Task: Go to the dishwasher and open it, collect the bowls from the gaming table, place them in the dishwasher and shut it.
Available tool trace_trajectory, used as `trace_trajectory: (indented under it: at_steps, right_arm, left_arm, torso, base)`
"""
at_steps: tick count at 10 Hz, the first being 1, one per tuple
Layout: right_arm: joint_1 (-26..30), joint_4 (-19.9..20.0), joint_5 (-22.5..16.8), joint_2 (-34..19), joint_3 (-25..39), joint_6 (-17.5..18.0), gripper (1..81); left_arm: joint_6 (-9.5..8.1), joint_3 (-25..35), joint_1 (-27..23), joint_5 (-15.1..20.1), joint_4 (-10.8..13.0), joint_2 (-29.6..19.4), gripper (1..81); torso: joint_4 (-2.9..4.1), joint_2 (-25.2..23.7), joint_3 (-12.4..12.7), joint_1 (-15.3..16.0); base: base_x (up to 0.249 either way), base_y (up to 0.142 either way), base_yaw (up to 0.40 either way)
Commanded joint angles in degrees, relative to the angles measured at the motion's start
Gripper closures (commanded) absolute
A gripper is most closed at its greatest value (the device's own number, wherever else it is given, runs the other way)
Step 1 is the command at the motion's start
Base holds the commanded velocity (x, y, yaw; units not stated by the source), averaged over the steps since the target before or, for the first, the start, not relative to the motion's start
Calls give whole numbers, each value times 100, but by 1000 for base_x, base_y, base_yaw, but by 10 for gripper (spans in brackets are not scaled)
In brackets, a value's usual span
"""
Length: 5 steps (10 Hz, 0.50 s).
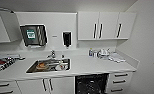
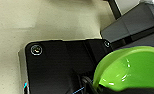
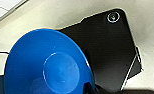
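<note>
The dishwasher (image 1: 91,83) under the table (image 1: 93,65) stands open. The green bowl (image 2: 129,68) sits in the left jaws, the blue bowl (image 3: 48,65) in the right jaws. Loading and closing are left.

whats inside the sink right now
The sink holds a jumble of dishes: something orange-brown on one side, pale round pieces and metal items beside it. Individual items are too blurred to tell apart, and the basin floor under them is covered.

sink (image 1: 49,65) in counter (image 1: 93,65), dishwasher (image 1: 91,84) below right, cabinets (image 1: 105,25) above
</note>
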Motion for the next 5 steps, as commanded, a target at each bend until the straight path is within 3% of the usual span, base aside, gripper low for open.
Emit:
trace_trajectory:
  at_steps: [1,4,5]
  right_arm:
    - [219,-138,-191,-46,56,0,811]
    - [211,-138,-192,-28,47,0,811]
    - [219,-146,-192,-28,46,-8,811]
  left_arm:
    - [-3,-25,-254,68,29,-130,811]
    - [-3,-25,-254,68,38,-130,811]
    - [-3,-25,-254,68,38,-130,811]
  torso:
    - [0,2,0,1]
    - [0,2,0,1]
    - [0,0,0,1]
  base:
    - [97,66,0]
    - [97,66,0]
    - [114,0,0]
